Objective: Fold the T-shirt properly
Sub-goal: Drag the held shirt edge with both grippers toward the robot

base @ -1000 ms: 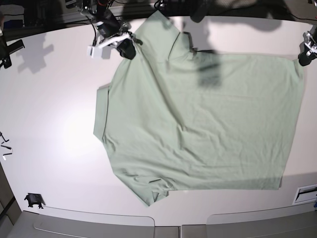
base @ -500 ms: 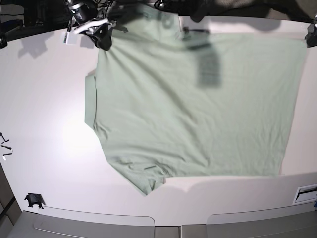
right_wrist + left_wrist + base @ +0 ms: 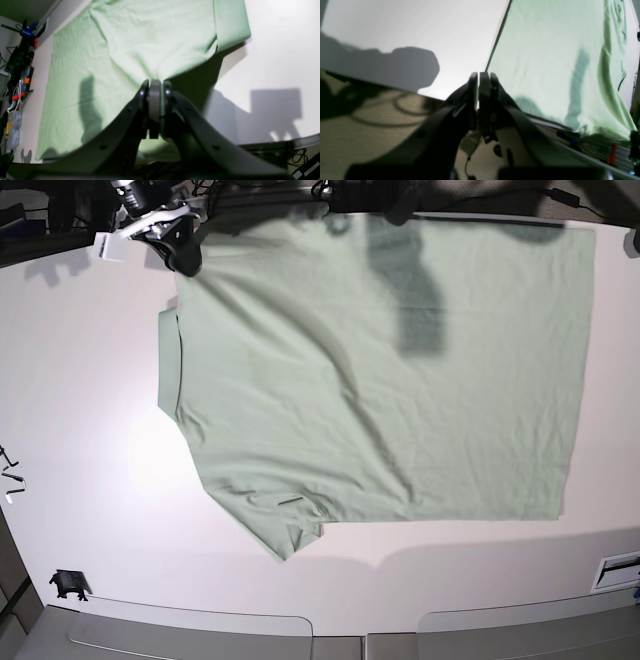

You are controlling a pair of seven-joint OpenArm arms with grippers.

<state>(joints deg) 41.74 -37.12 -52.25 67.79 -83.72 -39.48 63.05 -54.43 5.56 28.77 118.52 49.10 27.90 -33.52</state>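
The pale mint-green T-shirt (image 3: pixel 380 380) lies spread over the white table (image 3: pixel 90 430), its far edge lifted at its left end by my right gripper. One sleeve (image 3: pixel 166 360) sticks out at the left, and another part (image 3: pixel 290 530) points toward the near edge. My right gripper (image 3: pixel 184 258) at the far left is shut on a bunched corner of the cloth (image 3: pixel 125 50), which fans out from the right gripper (image 3: pixel 156 83). My left gripper (image 3: pixel 634 242) sits at the far right edge of the base view. In the left wrist view the left gripper (image 3: pixel 482 77) is shut in front of the shirt's (image 3: pixel 557 62) edge, off the cloth.
A small black object (image 3: pixel 68 583) sits near the front left corner, and small loose parts (image 3: pixel 10 480) lie at the left edge. A white label plate (image 3: pixel 618 570) is at the front right. Cables and tools (image 3: pixel 20 50) crowd the far side behind the table.
Both grippers have moved toward the table's far edge, the right one also leftward, dragging the T-shirt with them. Its far edge now spans wider and straighter.
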